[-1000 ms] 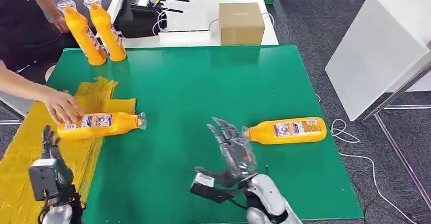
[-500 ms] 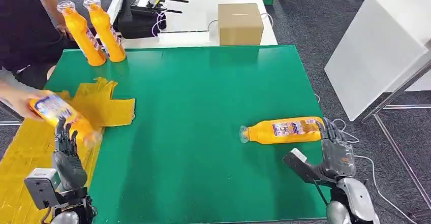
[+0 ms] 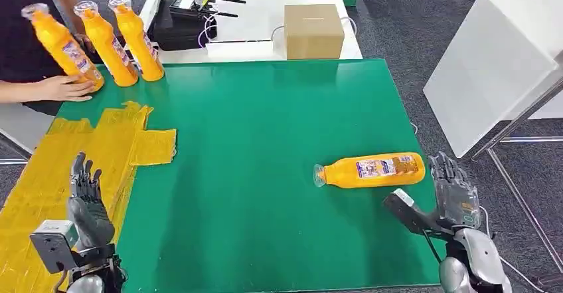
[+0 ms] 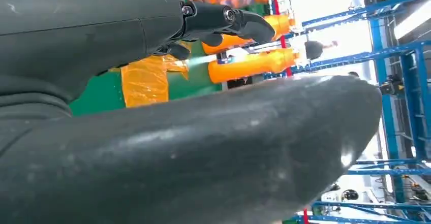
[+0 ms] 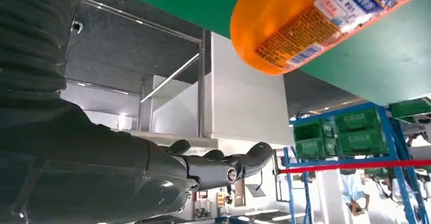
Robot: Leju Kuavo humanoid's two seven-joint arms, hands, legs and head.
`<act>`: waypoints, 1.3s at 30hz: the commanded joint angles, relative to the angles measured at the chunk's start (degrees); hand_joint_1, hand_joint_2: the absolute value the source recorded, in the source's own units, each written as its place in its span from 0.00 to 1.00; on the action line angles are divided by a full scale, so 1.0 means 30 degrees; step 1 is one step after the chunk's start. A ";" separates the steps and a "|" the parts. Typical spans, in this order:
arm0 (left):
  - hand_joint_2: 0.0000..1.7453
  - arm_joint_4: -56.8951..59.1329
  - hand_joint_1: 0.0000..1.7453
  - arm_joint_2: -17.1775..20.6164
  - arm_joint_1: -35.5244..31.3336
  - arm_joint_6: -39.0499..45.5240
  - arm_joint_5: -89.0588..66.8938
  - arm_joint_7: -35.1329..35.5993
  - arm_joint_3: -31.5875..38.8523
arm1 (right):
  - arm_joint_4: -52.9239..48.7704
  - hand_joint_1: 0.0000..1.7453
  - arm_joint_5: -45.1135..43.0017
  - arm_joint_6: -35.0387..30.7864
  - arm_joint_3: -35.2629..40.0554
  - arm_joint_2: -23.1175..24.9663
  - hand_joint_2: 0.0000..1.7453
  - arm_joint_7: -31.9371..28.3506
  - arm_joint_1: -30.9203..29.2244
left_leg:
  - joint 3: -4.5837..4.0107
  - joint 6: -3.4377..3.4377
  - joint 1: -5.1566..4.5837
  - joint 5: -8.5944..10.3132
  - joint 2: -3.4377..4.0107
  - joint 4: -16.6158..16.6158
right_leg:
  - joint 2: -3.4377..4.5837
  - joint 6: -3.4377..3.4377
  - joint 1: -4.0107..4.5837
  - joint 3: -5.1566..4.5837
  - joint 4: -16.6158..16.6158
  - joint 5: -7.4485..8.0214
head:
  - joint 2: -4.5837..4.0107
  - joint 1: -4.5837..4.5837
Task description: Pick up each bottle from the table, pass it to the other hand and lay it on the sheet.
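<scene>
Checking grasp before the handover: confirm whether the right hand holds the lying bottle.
No, the right hand is open beside the lying bottle, not touching it.

A robotics lab or industrial test hall. A green tabletop [image 3: 265,140] stands on grey carpet [image 3: 411,27], with loose cables [image 3: 451,173] trailing across the floor. Behind it a white table [image 3: 259,14] carries a black device with antennas [image 3: 192,7] and a cardboard box [image 3: 315,30]. Blue steel racks [image 5: 386,148] hold green crates [image 5: 356,132], and white panels [image 3: 491,67] lean nearby.
</scene>
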 commanded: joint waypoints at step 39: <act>0.00 0.3794 0.00 0.0839 -0.3167 -0.0984 0.1895 -0.0033 -0.0796 | 1.8749 0.00 0.1408 0.5199 0.6813 -0.0859 1.00 -0.3100 -1.1578 | 0.0050 0.0006 0.0020 0.0039 0.0025 -0.0023 | 0.0014 0.0044 0.0015 0.0045 -0.0034 0.0055 | 0.0000 -0.0007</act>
